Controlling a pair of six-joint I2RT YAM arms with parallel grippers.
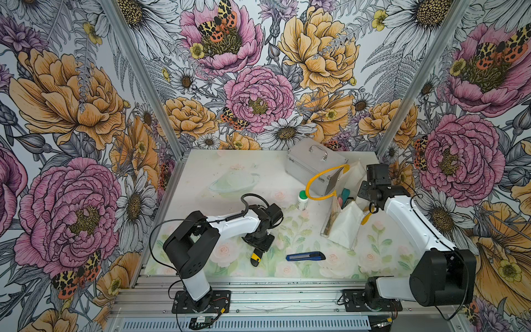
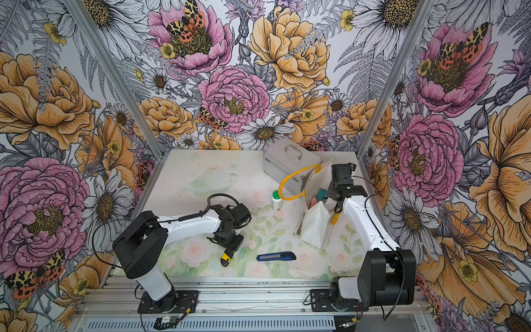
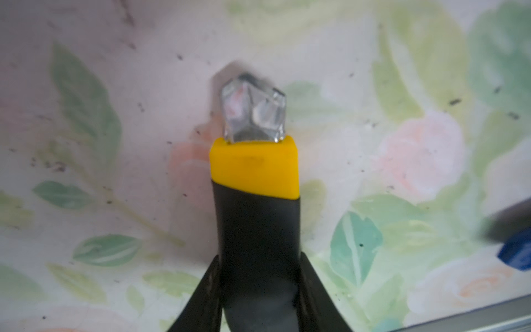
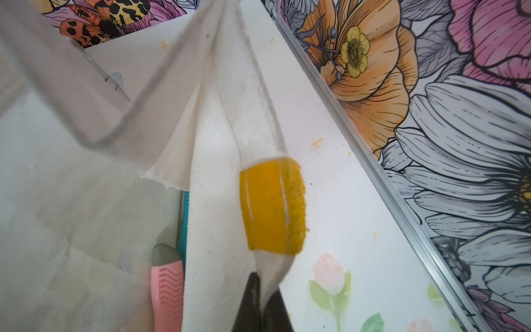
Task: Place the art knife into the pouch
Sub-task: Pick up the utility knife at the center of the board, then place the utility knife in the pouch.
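Note:
The art knife (image 3: 253, 172) has a black handle, a yellow collar and a clear cap over its tip. My left gripper (image 3: 260, 258) is shut on its black handle, low over the mat near the front left. In both top views only the knife's yellow-and-black end (image 1: 255, 257) (image 2: 225, 257) shows below the left gripper (image 1: 256, 249). The pouch (image 1: 343, 227) (image 2: 314, 227) is a white fabric bag with yellow loop handles, standing open at the right. My right gripper (image 4: 263, 301) (image 1: 371, 209) is shut on its fabric rim just below a yellow handle patch (image 4: 271, 207).
A blue utility knife (image 1: 305, 256) (image 2: 275, 256) lies on the mat between the arms. Pink (image 4: 168, 287) and teal tools sit inside the pouch. A silver metal case (image 1: 313, 166) stands behind the pouch, with a green-capped white bottle (image 1: 302, 199) and a clear dish (image 1: 234, 181) further left.

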